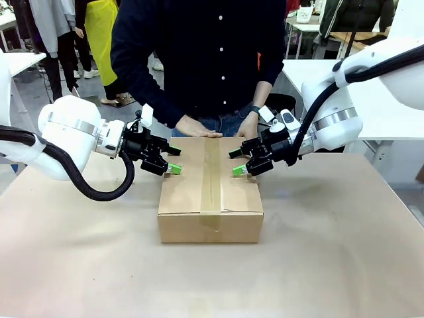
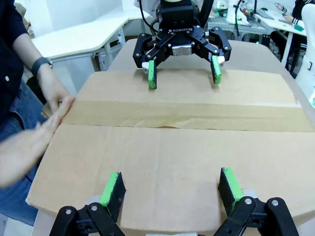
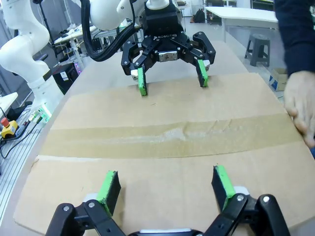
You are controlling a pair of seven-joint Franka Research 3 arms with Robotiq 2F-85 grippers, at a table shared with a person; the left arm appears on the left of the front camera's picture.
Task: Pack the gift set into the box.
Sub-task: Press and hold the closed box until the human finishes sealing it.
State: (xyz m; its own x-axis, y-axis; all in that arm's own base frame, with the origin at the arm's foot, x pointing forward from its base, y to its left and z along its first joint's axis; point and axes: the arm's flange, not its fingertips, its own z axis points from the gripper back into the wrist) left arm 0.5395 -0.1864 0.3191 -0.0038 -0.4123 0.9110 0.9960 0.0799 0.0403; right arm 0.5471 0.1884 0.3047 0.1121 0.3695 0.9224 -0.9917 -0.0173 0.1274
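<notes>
Now hovering at the left edge of the carton, left claw (image 1: 169, 159) spread wide and grasping nothing, green pads (image 2: 112, 189) poised just over the cardboard top. Sitting mid-counter (image 1: 79, 265), closed brown corrugated box (image 1: 211, 192), flaps folded down and sealed by a strip of brown tape (image 1: 211, 173) running along the centre seam and over the near side. Resting on the far edge of the lid, the person's two hands: one (image 1: 195, 128) flat beside the tape, the other (image 1: 248, 127) with a dark wristwatch (image 1: 255, 110) above it. Facing in from the right edge, right claw (image 1: 238, 162) likewise splayed and empty, pads (image 3: 222, 181) low above the lid, pointing straight across at the opposite claw. Contents of the box hidden, so whereabouts of the gift set impossible to tell.
</notes>
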